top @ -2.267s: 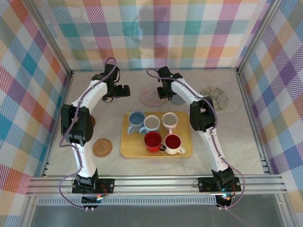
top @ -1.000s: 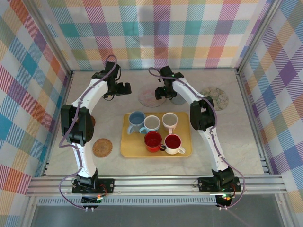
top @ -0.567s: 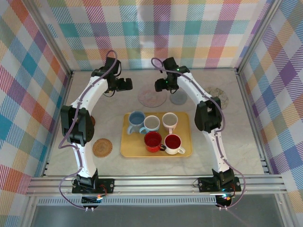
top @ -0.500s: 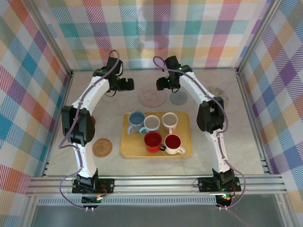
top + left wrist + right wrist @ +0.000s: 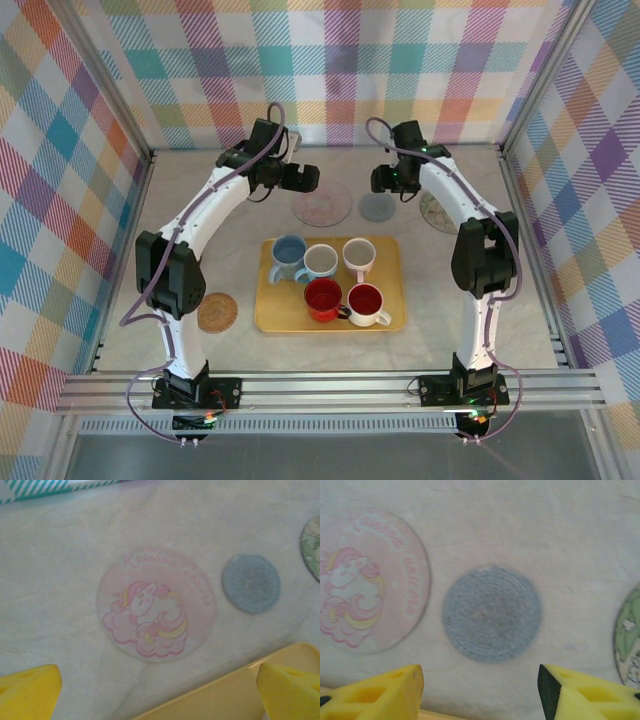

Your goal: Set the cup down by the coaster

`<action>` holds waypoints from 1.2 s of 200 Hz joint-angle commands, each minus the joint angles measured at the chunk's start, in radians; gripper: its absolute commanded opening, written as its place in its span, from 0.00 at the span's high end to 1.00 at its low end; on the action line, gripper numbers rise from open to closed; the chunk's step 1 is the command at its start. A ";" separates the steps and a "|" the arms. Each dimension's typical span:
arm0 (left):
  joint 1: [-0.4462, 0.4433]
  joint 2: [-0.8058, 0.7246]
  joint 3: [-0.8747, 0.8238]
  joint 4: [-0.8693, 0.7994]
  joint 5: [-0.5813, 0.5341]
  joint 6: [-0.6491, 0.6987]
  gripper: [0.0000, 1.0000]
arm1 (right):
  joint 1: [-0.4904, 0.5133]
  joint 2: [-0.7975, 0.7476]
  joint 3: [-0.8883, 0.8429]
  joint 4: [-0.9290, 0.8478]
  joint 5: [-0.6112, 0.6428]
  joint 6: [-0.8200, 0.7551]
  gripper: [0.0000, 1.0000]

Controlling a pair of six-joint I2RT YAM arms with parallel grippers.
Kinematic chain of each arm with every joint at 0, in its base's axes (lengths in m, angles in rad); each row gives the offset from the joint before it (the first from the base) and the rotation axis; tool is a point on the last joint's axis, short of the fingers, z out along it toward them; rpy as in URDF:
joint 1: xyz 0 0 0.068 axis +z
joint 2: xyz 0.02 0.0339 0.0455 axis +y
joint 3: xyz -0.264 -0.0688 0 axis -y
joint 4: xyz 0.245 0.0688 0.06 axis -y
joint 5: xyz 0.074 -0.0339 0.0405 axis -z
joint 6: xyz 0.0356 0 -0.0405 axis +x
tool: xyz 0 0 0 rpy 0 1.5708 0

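Several cups stand on the yellow tray [image 5: 270, 318]: a blue one [image 5: 288, 255], a grey-white one [image 5: 320, 262], a white one [image 5: 358, 254], a red one [image 5: 322, 298] and a white one with a red inside [image 5: 367, 303]. Behind the tray lie a pink unicorn coaster [image 5: 322, 207] [image 5: 157, 610] [image 5: 367, 580], a grey coaster [image 5: 378, 207] [image 5: 251, 583] [image 5: 491, 613] and a green floral coaster [image 5: 438, 213] [image 5: 627, 645]. My left gripper [image 5: 305, 178] [image 5: 160, 695] hangs open above the pink coaster. My right gripper [image 5: 383, 182] [image 5: 480, 690] hangs open above the grey coaster. Neither holds anything.
A woven brown coaster [image 5: 215, 312] lies on the table left of the tray. The tray's far edge [image 5: 225, 695] shows low in the left wrist view. Checked walls close in the back and both sides of the table.
Both arms have swung to the right and risen. The left gripper has come slightly right to beside the pink coaster; the right gripper has shifted right, off the pink coaster.
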 commanded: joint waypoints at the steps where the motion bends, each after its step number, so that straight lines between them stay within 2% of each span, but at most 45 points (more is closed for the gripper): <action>1: -0.028 -0.038 0.019 0.035 0.042 0.044 0.00 | -0.044 -0.053 -0.060 0.012 0.029 0.020 0.37; 35: -0.052 -0.045 -0.020 0.062 0.052 0.077 0.00 | -0.109 -0.060 -0.121 0.004 0.048 0.022 0.36; 54: -0.061 -0.057 -0.068 0.108 0.099 0.084 0.00 | -0.134 -0.051 -0.137 0.000 0.061 0.022 0.34; 117: -0.101 -0.079 -0.182 0.226 0.154 0.108 0.00 | -0.183 0.058 -0.102 -0.022 0.111 0.031 0.32; 240: -0.111 -0.060 -0.180 0.193 0.142 0.124 0.00 | -0.236 0.293 0.064 -0.120 0.143 0.038 0.33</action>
